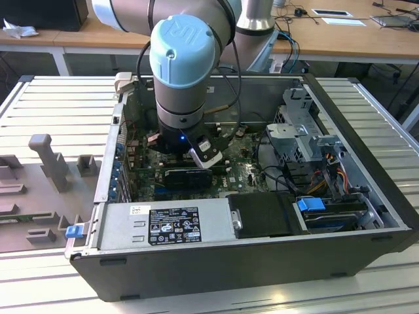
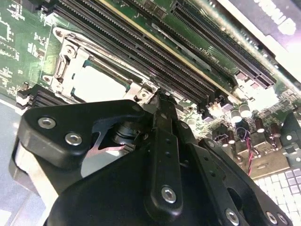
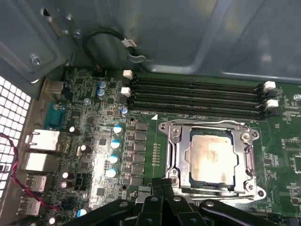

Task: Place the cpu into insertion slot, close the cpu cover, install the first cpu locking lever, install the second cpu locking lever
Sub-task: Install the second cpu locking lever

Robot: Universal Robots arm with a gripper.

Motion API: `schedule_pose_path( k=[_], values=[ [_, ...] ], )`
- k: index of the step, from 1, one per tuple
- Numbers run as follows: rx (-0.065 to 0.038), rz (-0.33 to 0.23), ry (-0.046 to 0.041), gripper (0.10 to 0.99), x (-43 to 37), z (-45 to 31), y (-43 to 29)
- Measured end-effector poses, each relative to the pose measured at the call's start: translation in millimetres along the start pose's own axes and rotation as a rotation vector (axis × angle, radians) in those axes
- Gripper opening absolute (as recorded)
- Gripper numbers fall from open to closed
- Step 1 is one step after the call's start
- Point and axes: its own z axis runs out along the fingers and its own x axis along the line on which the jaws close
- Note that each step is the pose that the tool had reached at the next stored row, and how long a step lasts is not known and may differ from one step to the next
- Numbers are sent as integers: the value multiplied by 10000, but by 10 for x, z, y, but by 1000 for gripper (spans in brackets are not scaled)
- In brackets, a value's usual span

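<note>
Already, we saw the pale silver-beige square cpu [image 3: 210,154] seated in the dark-framed insertion slot [image 3: 196,177].

Over it lay the silver metal frame of the cpu cover [image 3: 248,159], lowered around the chip. Our black claw [image 3: 162,184] hovered just beside the socket's edge, clenched on nothing. We judged the chip light, rigid and fragile, best gripped by its edges; the thin cover seemed springy.

Brushed pale metal cpu [image 3: 210,156] under shiny steel cpu cover [image 3: 249,160]; matt black gripper [image 2: 162,106].
</note>
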Motion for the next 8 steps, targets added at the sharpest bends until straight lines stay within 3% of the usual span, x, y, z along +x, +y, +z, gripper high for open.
schedule_pose_path(
  k=[8],
  values=[
    [1,0,1,106,0,-20,6]
  ],
)
